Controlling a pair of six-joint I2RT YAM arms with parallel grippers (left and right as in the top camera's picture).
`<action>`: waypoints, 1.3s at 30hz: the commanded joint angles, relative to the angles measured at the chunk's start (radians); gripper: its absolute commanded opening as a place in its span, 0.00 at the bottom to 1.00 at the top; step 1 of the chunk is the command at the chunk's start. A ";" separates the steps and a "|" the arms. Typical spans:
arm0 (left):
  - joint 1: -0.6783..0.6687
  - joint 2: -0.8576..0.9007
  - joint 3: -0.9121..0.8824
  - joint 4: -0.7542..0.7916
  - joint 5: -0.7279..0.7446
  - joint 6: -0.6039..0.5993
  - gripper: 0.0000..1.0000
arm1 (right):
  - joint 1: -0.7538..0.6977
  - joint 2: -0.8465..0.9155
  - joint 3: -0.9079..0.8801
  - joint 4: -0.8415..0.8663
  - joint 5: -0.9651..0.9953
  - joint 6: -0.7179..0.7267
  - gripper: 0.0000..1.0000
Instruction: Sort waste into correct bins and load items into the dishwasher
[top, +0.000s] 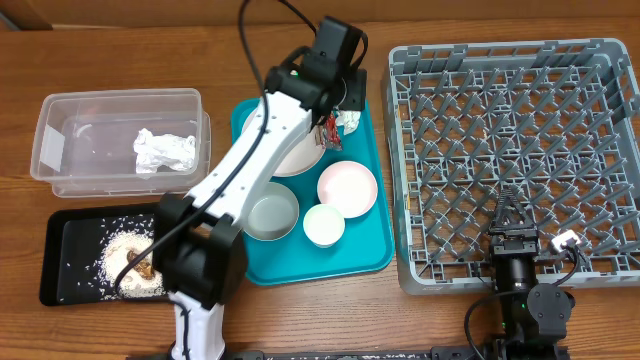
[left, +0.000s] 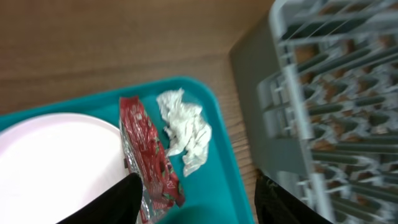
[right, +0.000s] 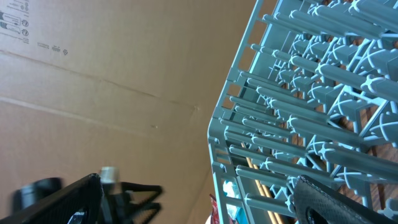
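Note:
My left gripper hangs open over the far right corner of the teal tray. In the left wrist view its open fingers straddle the lower end of a red wrapper, with nothing held. The wrapper lies beside a crumpled white tissue and against a white plate. The tissue and the plate also show from overhead. My right gripper rests open and empty at the near edge of the grey dish rack, whose tines fill the right part of the right wrist view.
The tray also holds a pink plate, a small white bowl and a grey-green bowl. A clear plastic bin with a crumpled tissue stands at the left. A black tray with food scraps lies below it.

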 joint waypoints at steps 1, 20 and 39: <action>-0.002 0.092 0.000 0.007 -0.016 0.000 0.62 | -0.003 -0.007 -0.010 0.007 0.013 -0.011 1.00; -0.011 0.219 0.000 0.097 -0.043 0.049 0.57 | -0.003 -0.007 -0.010 0.007 0.013 -0.011 1.00; -0.015 0.260 0.000 0.159 -0.039 0.052 0.51 | -0.003 -0.007 -0.010 0.007 0.013 -0.011 1.00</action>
